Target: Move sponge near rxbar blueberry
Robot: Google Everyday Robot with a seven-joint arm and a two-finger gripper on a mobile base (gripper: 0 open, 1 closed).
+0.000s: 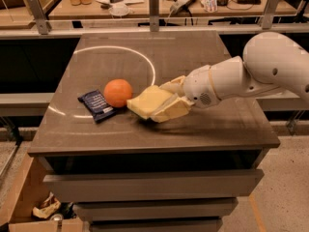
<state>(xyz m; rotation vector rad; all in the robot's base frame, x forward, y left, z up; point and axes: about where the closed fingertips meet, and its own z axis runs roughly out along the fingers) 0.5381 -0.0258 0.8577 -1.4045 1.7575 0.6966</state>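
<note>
While gripper (169,104) clamps sponge (147,100) at table centre, rxbar blueberry (95,105) lies at its 9 o'clock, past orange ball (118,93) — bar's long axis 10-to-4 o'clock

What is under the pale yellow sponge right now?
The cream hand, right of the round orange ball, grips the pale yellow soft sponge; one finger shows beneath it, over brown tabletop. The patch directly below is hidden.
</note>
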